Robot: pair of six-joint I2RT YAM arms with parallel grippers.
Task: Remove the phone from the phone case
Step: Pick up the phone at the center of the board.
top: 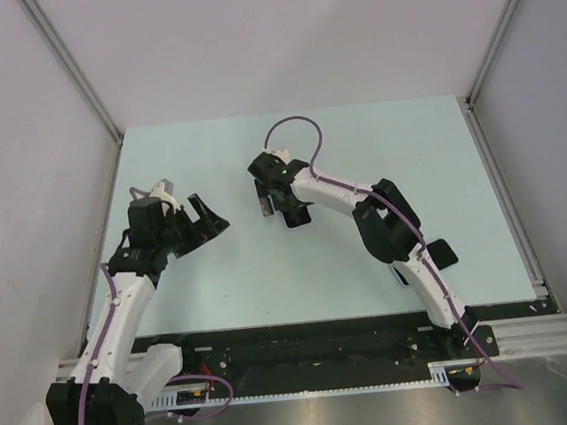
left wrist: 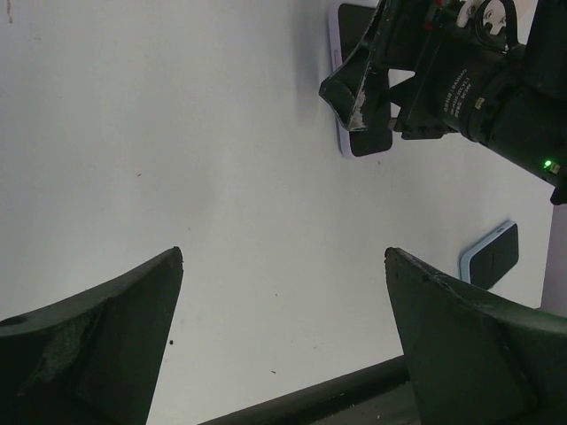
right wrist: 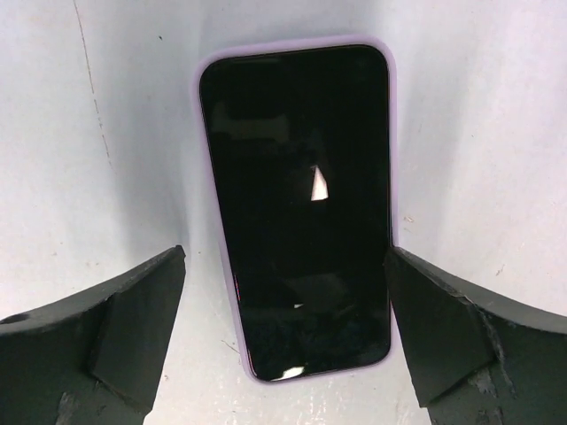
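The phone (right wrist: 297,208) has a black screen and sits in a lilac case (right wrist: 226,283), lying flat, screen up, on the pale table. My right gripper (right wrist: 283,257) is open just above it, with one finger on each side of the phone's near end and not touching it. In the top view the right gripper (top: 281,205) covers most of the phone (top: 261,203). My left gripper (top: 204,220) is open and empty, left of the phone. In its wrist view the left gripper (left wrist: 283,257) faces bare table, with the phone (left wrist: 354,142) partly hidden under the right gripper (left wrist: 372,88).
A second flat dark device with a light blue rim (left wrist: 492,255) lies on the table by the right arm; it shows under that arm in the top view (top: 400,276). A black rail (top: 325,329) runs along the near table edge.
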